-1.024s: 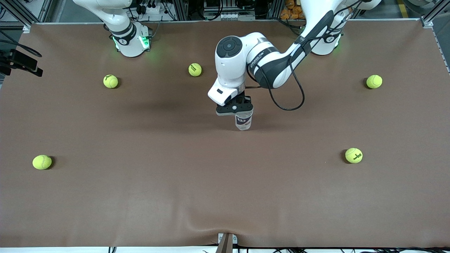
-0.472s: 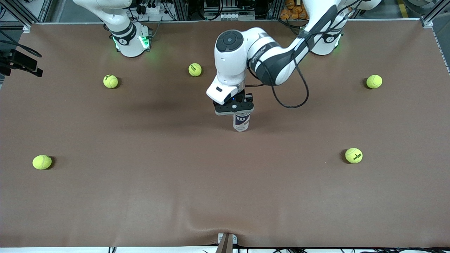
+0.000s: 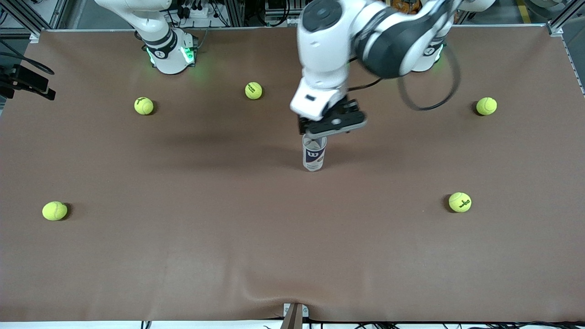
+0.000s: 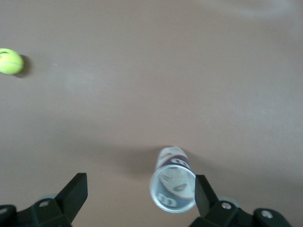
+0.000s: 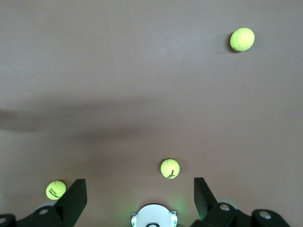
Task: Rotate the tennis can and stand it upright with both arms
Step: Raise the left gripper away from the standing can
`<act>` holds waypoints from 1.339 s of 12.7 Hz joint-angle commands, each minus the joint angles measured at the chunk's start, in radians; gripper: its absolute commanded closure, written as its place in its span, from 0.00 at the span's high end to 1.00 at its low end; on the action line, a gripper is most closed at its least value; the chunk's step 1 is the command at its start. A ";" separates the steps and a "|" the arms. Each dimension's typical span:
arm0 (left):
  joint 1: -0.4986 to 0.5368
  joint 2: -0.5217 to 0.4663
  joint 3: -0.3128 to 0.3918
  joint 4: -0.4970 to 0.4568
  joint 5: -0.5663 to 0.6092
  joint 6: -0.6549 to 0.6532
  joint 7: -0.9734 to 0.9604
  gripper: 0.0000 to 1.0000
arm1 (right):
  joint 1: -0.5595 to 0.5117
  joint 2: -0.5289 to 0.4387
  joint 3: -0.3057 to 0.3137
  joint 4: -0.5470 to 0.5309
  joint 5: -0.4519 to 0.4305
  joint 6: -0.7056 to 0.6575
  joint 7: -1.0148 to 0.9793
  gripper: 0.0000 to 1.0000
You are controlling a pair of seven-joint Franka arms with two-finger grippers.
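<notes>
Now my left gripper point(image 3: 332, 124) hangs in the air right above the tennis can point(image 3: 314, 154), released, its two fingers spread wide and holding nothing. In the left wrist view those fingers point(image 4: 75, 193) frame the table while the can point(image 4: 173, 185) sits beside one of them, clear of both pads, its open mouth with the silver rim facing up at the camera.

The can stands upright on the brown table point(image 3: 183, 256), roughly at the middle of it, the navy panel with the white "W" logo turned toward the front camera. Nothing touches it.

My right gripper point(image 5: 137, 201) shows at the far left edge of the front view; that arm's base, lit green point(image 3: 170, 55), is in sight there too. Its wrist view looks straight down, and the black fingers point(image 5: 75, 195) stand wide apart with nothing between them, high over the table near its own base point(image 5: 153, 215). This arm waits.

Five yellow-green tennis balls lie scattered well apart from the can: two point(image 3: 253, 90) point(image 3: 144, 105) near the right arm's base, one point(image 3: 55, 210) nearer the front camera at the right arm's end, one point(image 3: 486, 106) at the left arm's end, and one point(image 3: 460, 202) nearer the front camera on that same end.
</notes>
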 commanded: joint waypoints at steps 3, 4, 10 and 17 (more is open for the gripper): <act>0.178 -0.180 -0.004 -0.023 -0.147 -0.157 0.223 1.00 | 0.010 0.011 0.000 0.022 0.013 0.000 0.007 1.00; 0.239 -0.213 -0.004 -0.023 -0.192 -0.187 0.315 1.00 | 0.008 0.011 -0.001 0.022 0.011 -0.002 0.007 1.00; 0.514 -0.345 -0.004 -0.090 -0.335 -0.247 0.695 1.00 | 0.008 0.011 -0.001 0.023 0.013 0.000 0.004 1.00; 0.583 -0.345 0.004 -0.090 -0.347 -0.218 0.825 1.00 | 0.004 0.011 -0.003 0.023 0.013 0.000 0.004 1.00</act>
